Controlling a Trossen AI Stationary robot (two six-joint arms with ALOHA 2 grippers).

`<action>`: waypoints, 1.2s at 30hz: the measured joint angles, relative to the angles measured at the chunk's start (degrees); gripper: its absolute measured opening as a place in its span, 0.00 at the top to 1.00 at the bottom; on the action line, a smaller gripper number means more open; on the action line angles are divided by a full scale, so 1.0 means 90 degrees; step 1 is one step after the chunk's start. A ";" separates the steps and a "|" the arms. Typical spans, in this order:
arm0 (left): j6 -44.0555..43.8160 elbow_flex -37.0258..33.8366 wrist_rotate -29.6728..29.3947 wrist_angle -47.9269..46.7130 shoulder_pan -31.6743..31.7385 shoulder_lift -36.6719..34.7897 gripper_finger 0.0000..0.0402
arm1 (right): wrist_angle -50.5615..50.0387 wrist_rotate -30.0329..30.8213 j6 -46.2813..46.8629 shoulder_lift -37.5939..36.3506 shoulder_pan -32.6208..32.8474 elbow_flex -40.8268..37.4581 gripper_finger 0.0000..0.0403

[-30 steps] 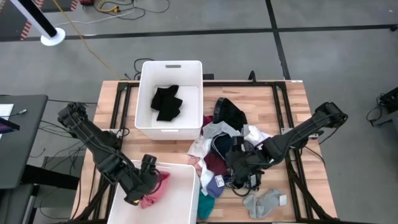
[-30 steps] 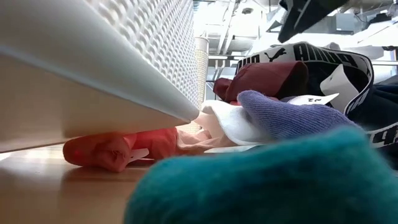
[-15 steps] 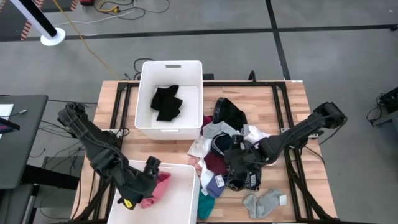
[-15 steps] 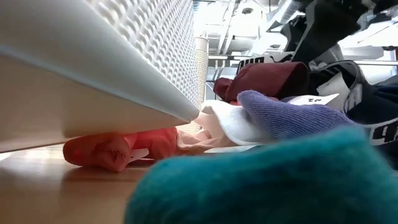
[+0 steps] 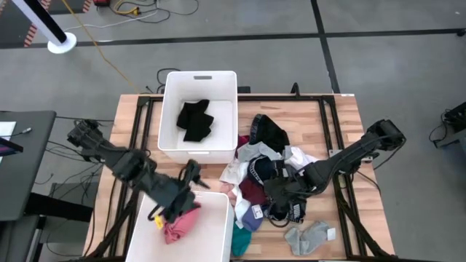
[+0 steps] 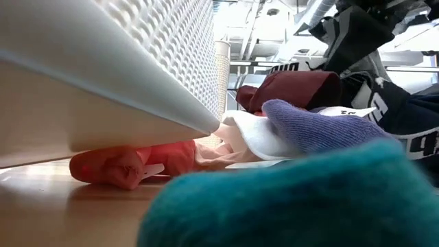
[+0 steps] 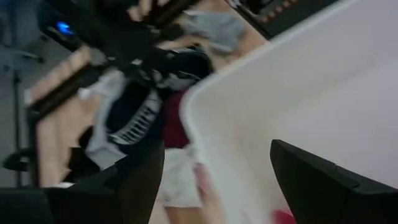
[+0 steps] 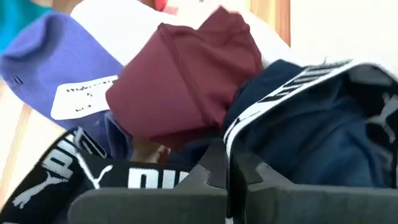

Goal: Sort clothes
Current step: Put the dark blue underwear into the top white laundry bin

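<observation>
A pile of clothes [image 5: 255, 178] lies on the table's right half. My right gripper [image 5: 271, 195] is down in the pile, shut on a navy garment with a black-and-white lettered waistband [image 8: 323, 118], beside a maroon garment [image 8: 186, 81] and a blue-violet sock [image 8: 56, 68]. My left gripper [image 5: 191, 175] hovers open over the near white bin's far rim [image 5: 218, 195], its fingers [image 7: 311, 180] with nothing between them. A pink garment [image 5: 178, 227] lies in that bin. My right gripper pinches the navy garment at its white-edged waistband [image 8: 227, 146] between its two fingers [image 8: 205, 183], coming down into the pile from above. How many layers it has cannot be told. The garment still lies on the pile, bunched around the fingers.
A second white bin [image 5: 167, 109] at the far side holds a black garment [image 5: 195, 120]. Grey socks [image 5: 309, 236] lie near the front edge. In the low view the near bin's wall [image 6: 103, 68] and a teal garment [image 6: 288, 206] fill the foreground.
My left gripper has risen out of the near bin and swung toward the far edge and the pile, still open; the pink garment stays in the bin. My right gripper has sunk into the pile onto the navy garment, pushing its waistband down.
</observation>
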 joint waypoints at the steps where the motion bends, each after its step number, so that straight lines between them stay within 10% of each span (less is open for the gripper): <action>1: 0.0130 0.0049 0.0000 0.0038 0.0110 0.0000 0.28 | -0.0002 0.0001 -0.0063 0.0000 0.0019 0.0053 0.97; 36: 0.0410 -0.0183 0.3857 0.3019 0.3407 0.0309 0.28 | -0.2731 0.2238 -0.3024 0.0001 0.0325 0.4885 1.00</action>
